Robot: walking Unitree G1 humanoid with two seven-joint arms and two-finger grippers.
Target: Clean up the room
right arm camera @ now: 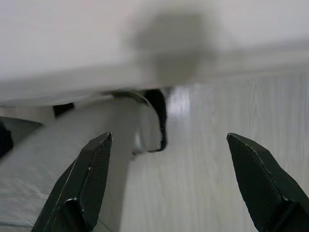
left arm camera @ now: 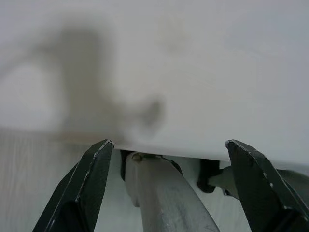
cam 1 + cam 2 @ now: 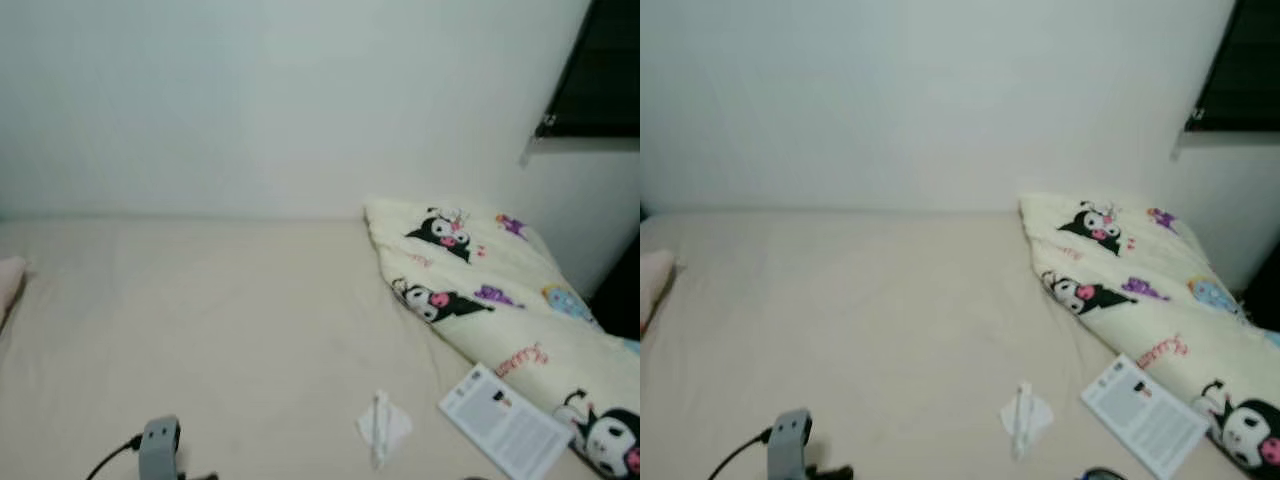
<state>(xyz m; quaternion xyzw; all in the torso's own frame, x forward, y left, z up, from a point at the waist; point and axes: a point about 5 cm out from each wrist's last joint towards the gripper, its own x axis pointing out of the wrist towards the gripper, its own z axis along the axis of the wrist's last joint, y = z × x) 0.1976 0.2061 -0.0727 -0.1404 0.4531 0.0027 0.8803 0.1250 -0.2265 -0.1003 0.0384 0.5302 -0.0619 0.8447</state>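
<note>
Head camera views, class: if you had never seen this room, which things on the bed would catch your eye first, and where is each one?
The cream blanket printed with black cartoon characters stands out, bunched along the bed's right side by the wall. Near the front edge lie a crumpled white tissue and, right of it, a printed white leaflet resting against the blanket. A grey device with a black cable sits at the front left on the plain sheet.
</note>
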